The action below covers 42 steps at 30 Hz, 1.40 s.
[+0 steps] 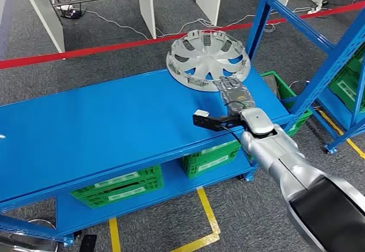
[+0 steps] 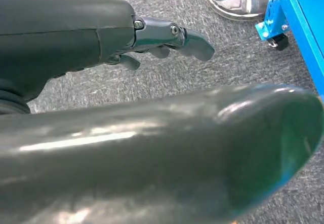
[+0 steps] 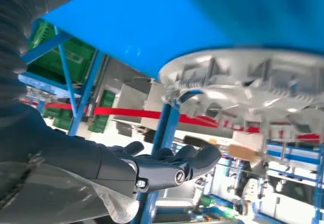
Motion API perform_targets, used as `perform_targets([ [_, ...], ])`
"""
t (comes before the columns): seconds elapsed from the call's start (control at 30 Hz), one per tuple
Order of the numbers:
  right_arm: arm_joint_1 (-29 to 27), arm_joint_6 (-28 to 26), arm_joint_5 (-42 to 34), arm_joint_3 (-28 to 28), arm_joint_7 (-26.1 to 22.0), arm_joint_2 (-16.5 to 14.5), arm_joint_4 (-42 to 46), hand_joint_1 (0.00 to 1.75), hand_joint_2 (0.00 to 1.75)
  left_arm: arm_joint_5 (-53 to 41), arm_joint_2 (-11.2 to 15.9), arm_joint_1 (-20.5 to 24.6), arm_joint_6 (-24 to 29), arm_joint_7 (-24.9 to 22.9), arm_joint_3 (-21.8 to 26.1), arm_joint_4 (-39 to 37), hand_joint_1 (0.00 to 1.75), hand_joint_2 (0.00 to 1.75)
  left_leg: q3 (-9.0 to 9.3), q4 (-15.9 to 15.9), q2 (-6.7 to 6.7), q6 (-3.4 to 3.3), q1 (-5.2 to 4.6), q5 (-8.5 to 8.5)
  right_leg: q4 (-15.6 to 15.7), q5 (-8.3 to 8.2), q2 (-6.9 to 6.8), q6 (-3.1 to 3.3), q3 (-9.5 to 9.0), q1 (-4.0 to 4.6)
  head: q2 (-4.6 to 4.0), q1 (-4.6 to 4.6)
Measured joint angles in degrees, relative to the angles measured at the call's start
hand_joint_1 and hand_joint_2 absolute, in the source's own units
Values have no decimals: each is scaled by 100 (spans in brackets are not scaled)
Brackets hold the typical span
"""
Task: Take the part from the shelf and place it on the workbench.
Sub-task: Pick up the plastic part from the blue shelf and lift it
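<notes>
With the right hand (image 1: 232,92) at the near rim of the hubcap (image 1: 208,58), fingers apart and gripping nothing, back straight out along the arm line and low, without catching the rim. Hubcap lies flat on the blue bench (image 1: 98,126), far right, hollow side up; round, so no long axis. Left hand (image 2: 160,39) hangs by the floor, fingers loose, holding nothing

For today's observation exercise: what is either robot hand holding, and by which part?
Nothing is held. The right hand lies open beside the hubcap rim; the left hand hangs empty.
</notes>
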State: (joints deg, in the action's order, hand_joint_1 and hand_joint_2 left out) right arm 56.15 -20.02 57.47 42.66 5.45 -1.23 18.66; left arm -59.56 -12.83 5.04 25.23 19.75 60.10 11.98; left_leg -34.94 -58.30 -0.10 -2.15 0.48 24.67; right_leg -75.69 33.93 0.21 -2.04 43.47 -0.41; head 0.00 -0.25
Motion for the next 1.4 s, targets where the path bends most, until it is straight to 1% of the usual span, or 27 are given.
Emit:
perform_targets([
  [0.07,-10,0,4,0,-5,-6,-4,0,175,-1,-1,-4,-4,8,-5,0,0,0,1,-3,-6,0,0,0,160,-140,-1,6,-76,-6,0,0],
  [0.1,-14,0,14,0,-22,-16,-8,0,175,-3,-1,-7,-15,22,-10,0,0,0,4,-6,-10,2,0,1,417,-306,-3,15,-203,-10,0,0],
  [0.17,6,1,48,5,-68,-46,-10,0,175,-17,-3,-7,-74,67,-22,0,0,0,2,-21,-14,30,-13,11,1232,-640,-18,47,-636,-8,0,0],
  [0.2,19,1,70,10,-86,-72,-10,0,175,-26,-2,-6,-117,95,-29,0,0,0,-7,-29,-13,57,-24,11,1539,-725,-21,67,-802,-2,0,-2],
  [0.23,26,1,89,16,-93,-93,-10,0,175,-34,-2,-5,-163,121,-38,0,0,0,-17,-34,-10,90,-34,7,1706,-749,-18,88,-893,6,0,-4],
  [0.3,23,3,120,27,-96,-129,-12,0,175,-39,-1,-5,-222,159,-53,0,0,0,-29,-27,-4,153,-36,-14,1750,-746,-1,139,-902,17,0,-6],
  [0.37,27,5,138,35,-101,-150,-11,0,175,-39,3,-5,-243,178,-62,0,0,0,-60,-109,-3,216,-24,65,1780,-773,0,202,-910,1,0,-10],
  [0.4,36,6,144,37,-106,-162,-10,0,175,-39,5,-4,-248,181,-64,0,0,0,-127,-277,-4,247,-20,184,1797,-784,-2,232,-918,-10,0,-18],
  [0.43,41,8,146,39,-118,-177,-10,0,175,-39,8,-5,-253,182,-65,0,0,0,-253,-582,-4,275,-14,361,1804,-788,-4,251,-924,-14,0,-25],
  [0.5,38,12,148,41,-146,-190,-14,0,175,-39,13,-9,-263,183,-66,0,0,0,-579,-1344,-4,311,-8,698,1803,-785,-6,269,-926,-8,0,-32],
  [0.53,30,14,148,43,-159,-193,-16,0,175,-39,15,-11,-266,183,-67,0,0,0,-688,-1596,-4,319,-7,763,1802,-784,-6,271,-927,-4,0,-31],
  [0.57,26,15,149,43,-166,-193,-18,0,175,-39,16,-13,-271,186,-67,0,0,0,-698,-1625,-4,318,-7,710,1800,-784,-4,271,-929,-3,0,-32],
  [0.6,25,15,151,44,-172,-195,-18,0,175,-39,17,-14,-279,192,-67,0,0,0,-603,-1424,-4,309,-7,554,1798,-783,0,269,-935,-3,0,-32],
  [0.67,35,15,158,43,-176,-204,-17,0,175,-39,21,-13,-304,211,-67,0,0,0,-240,-661,-5,265,-14,168,1794,-772,10,255,-947,4,0,-31],
  [0.7,44,16,162,42,-179,-210,-16,0,175,-39,22,-12,-315,225,-67,0,0,0,-85,-317,-6,238,-21,61,1786,-766,15,241,-942,14,0,-30],
  [0.77,56,17,172,42,-183,-217,-16,0,175,-39,24,-10,-329,243,-68,0,0,0,31,-39,-5,193,-41,47,1783,-765,19,199,-916,29,0,-26],
  [0.87,67,20,199,41,-185,-224,-15,0,175,-28,21,-15,-330,249,-68,0,0,0,49,25,-1,102,-22,33,1741,-716,11,111,-862,21,0,-23],
  [0.93,90,22,213,40,-185,-224,-15,0,175,-9,17,-12,-329,251,-68,0,0,0,76,59,3,42,5,19,1304,-478,7,59,-639,15,0,-4],
  [1.0,86,27,217,39,-185,-224,-16,0,175,9,14,-11,-329,257,-69,0,0,0,81,58,5,19,5,30,514,-165,5,25,-239,8,0,10],
  [1.03,68,30,220,39,-185,-224,-16,0,175,15,13,-13,-329,260,-68,0,0,0,85,57,4,14,5,36,218,-96,3,14,-70,2,0,10],
  [1.07,50,31,222,39,-186,-224,-16,0,175,21,13,-15,-329,262,-68,0,0,0,94,55,2,12,5,43,112,-130,1,8,10,-5,0,11],
  [1.1,41,32,223,39,-186,-224,-16,0,175,25,12,-17,-329,263,-67,0,0,0,109,52,-3,15,5,56,249,-278,-3,9,-33,-11,0,12],
  [1.17,52,33,226,39,-186,-224,-16,0,175,30,10,-21,-329,267,-67,0,0,0,150,39,-13,43,4,98,995,-695,-23,28,-371,-19,0,13],
  [1.2,67,37,228,39,-185,-226,-16,0,175,31,9,-22,-328,272,-67,0,0,0,155,20,-15,71,-7,124,1375,-826,-32,42,-565,-16,0,14],
  [1.27,77,46,236,39,-188,-240,-15,0,175,34,9,-25,-321,280,-67,0,0,0,142,5,-11,131,-27,145,1721,-870,-33,86,-753,-3,0,7],
  [1.33,64,53,241,37,-187,-249,-14,0,175,38,10,-30,-314,286,-66,0,0,0,137,5,-5,183,-30,159,1740,-848,-15,145,-774,-3,0,1],
  [1.4,68,52,242,33,-187,-249,-12,0,175,39,11,-34,-310,296,-65,0,0,0,90,-158,-3,238,-23,280,1762,-832,-10,211,-811,-22,0,-18],
])
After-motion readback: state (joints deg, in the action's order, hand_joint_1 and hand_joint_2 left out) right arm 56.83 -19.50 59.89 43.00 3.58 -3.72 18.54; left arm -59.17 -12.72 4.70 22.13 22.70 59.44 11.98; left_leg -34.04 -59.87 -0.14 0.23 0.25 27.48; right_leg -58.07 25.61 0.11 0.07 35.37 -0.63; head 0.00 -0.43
